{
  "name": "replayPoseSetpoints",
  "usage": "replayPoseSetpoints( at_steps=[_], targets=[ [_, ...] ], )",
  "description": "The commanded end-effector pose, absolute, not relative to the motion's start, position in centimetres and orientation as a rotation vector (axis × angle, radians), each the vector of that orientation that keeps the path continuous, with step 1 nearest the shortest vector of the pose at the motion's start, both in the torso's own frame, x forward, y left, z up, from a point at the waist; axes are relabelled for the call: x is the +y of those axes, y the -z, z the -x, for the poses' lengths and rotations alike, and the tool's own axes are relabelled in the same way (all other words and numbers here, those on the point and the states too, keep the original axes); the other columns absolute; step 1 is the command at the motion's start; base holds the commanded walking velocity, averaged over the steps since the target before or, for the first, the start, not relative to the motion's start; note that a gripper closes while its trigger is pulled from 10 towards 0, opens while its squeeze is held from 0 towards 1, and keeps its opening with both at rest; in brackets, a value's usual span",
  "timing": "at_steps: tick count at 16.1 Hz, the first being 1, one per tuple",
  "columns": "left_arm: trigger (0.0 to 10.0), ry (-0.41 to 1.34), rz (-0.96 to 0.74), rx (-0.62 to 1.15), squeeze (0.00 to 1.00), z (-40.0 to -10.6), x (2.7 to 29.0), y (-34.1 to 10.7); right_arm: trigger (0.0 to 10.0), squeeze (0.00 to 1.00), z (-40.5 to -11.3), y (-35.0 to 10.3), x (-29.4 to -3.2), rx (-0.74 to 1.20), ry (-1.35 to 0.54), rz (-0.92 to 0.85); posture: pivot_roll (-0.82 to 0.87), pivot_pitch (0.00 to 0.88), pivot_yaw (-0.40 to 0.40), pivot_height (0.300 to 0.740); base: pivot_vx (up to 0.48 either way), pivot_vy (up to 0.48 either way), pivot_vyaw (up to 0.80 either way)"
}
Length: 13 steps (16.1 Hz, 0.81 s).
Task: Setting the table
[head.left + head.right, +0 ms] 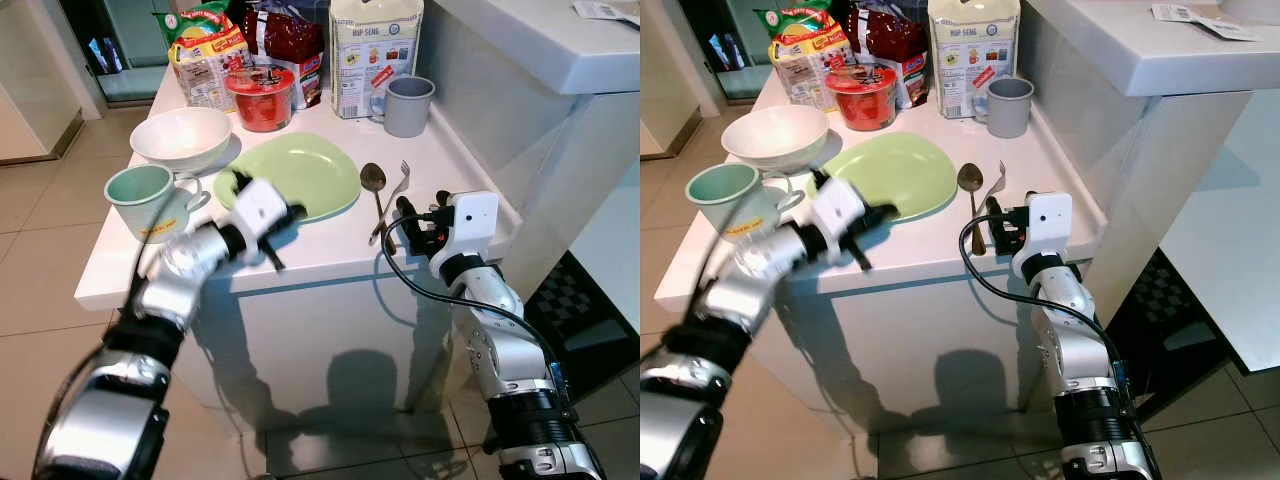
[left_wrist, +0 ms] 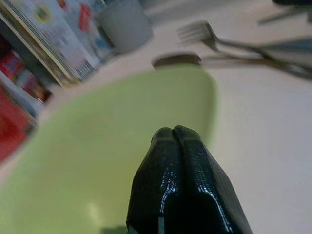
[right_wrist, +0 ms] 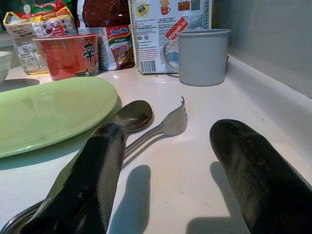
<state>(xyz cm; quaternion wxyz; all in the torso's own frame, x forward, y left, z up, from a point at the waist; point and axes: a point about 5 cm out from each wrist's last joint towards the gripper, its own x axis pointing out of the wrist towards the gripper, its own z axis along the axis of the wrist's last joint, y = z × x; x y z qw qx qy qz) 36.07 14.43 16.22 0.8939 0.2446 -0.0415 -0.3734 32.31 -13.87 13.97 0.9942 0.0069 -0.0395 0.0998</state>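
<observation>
A light green plate (image 1: 300, 170) lies in the middle of the white counter (image 1: 330, 250). Right of it, a spoon (image 1: 373, 180) and a fork (image 1: 397, 185) lie crossed, handles toward the front edge. My left gripper (image 2: 173, 132) is shut and empty, its tip low over the plate's near rim. My right gripper (image 3: 170, 126) is open just above the counter at the front right. The handle ends of the spoon (image 3: 132, 115) and fork (image 3: 168, 124) lie by its left finger (image 3: 92, 170). Nothing is held.
A white bowl (image 1: 180, 135) and a mint mug (image 1: 140, 195) stand left of the plate. Behind are a red noodle cup (image 1: 260, 98), food packets (image 1: 205, 50), a box (image 1: 372, 50) and a grey mug (image 1: 405, 105). A raised white ledge (image 1: 540, 50) borders the counter's right side.
</observation>
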Motion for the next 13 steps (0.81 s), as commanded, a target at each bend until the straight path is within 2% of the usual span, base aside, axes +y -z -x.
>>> replayPoseSetpoints(
  at_steps=[1,5,7,13],
  targets=[
    [10.0,0.77,-0.502,-0.136,0.0,-36.4,14.5,-18.0,10.0,0.0,-32.3,-13.9,-13.8,-0.081,-0.205,-0.008,0.0,0.0,0.066,0.74,0.0,0.0,0.0],
    [10.0,0.852,-0.453,-0.175,0.0,-35.7,13.6,-20.0,10.0,0.0,-32.2,-13.6,-13.8,-0.07,-0.207,-0.006,0.0,0.0,0.062,0.74,0.0,0.0,0.0],
    [10.0,0.847,-0.489,-0.175,0.0,-36.0,14.0,-20.4,10.0,0.0,-32.3,-13.6,-13.8,-0.068,-0.208,-0.005,0.0,0.0,0.059,0.74,0.0,0.0,0.0],
    [10.0,0.597,-0.628,-0.048,0.0,-38.6,19.3,-21.0,10.0,0.0,-32.3,-13.9,-14.2,-0.078,-0.203,-0.002,-0.01,0.0,0.053,0.74,0.0,0.0,0.0]
  ],
)
